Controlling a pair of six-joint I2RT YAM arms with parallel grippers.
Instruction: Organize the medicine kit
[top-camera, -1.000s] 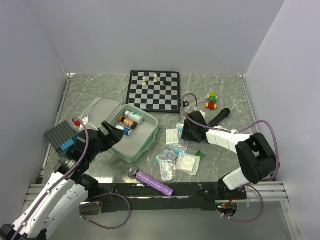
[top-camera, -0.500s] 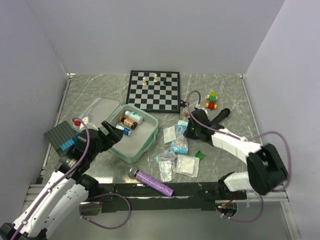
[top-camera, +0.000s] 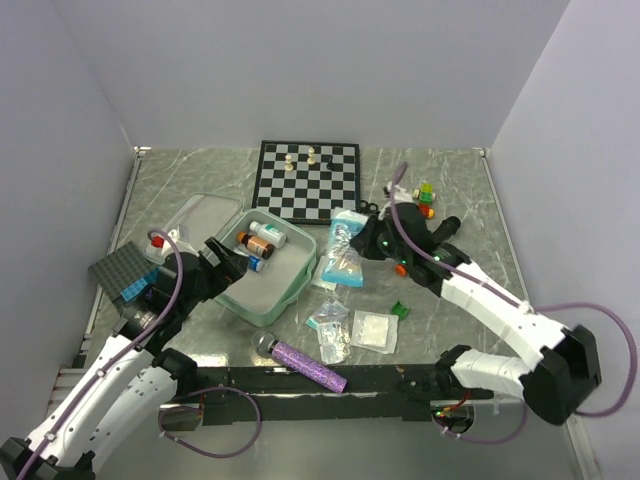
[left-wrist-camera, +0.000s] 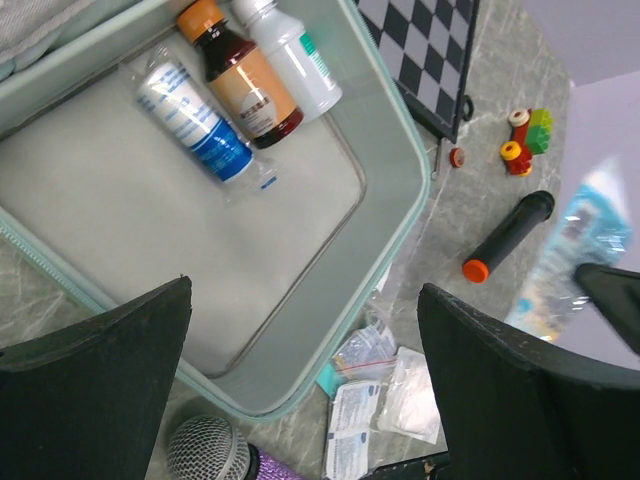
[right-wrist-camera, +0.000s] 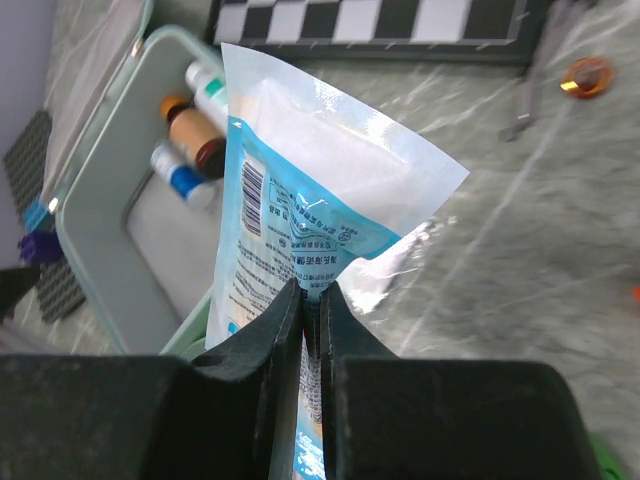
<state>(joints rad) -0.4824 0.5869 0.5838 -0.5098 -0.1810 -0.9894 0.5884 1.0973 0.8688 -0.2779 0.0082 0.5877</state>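
The medicine kit (top-camera: 300, 282), a mint-green soft case, lies open at the left of the table with its lid (top-camera: 203, 214) folded back. Inside it lie a brown bottle (left-wrist-camera: 240, 85), a white bottle (left-wrist-camera: 290, 55) and a blue tube (left-wrist-camera: 195, 125). My right gripper (right-wrist-camera: 312, 295) is shut on the edge of a blue-and-white pouch (right-wrist-camera: 320, 200), held in the air just right of the kit (right-wrist-camera: 110, 230); from above the pouch (top-camera: 345, 252) hangs from that gripper (top-camera: 370, 243). My left gripper (left-wrist-camera: 305, 290) hovers open over the kit's near corner (left-wrist-camera: 400, 170), holding nothing.
A chessboard (top-camera: 307, 180) with a few pieces lies behind the kit. Loose packets (top-camera: 372, 330) and a purple microphone (top-camera: 300, 362) lie near the front edge. A dark studded plate (top-camera: 122, 270) sits at the left. A black marker (top-camera: 445, 228) and toy bricks (top-camera: 425, 197) are at the right.
My right gripper shut on the pouch, then lifted it off the table and carried it back and left toward the kit. The left arm has barely shifted.
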